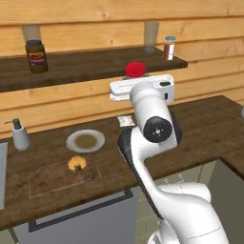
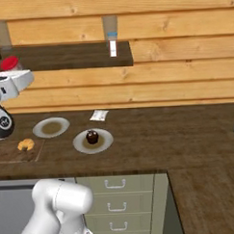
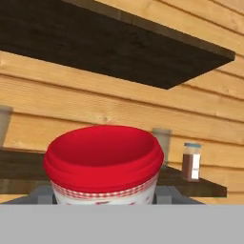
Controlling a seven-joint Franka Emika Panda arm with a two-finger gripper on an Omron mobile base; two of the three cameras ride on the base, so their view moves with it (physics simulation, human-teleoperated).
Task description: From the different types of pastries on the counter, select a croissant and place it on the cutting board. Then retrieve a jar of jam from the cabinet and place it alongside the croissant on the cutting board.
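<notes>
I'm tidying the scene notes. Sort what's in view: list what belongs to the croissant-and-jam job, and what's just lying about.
Job:
- croissant, on the cutting board
- jar of jam, between the fingers
- counter

Lying about:
- cupcake on its plate
- empty plate
- soap dispenser
- brown jar
- blue-lidded jar

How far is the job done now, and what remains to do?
Done: the croissant lies on the cutting board. In hand: the gripper is shut on the jar of jam, up at the shelf. Left: bring the jar down and set it beside the croissant on the board.
</notes>
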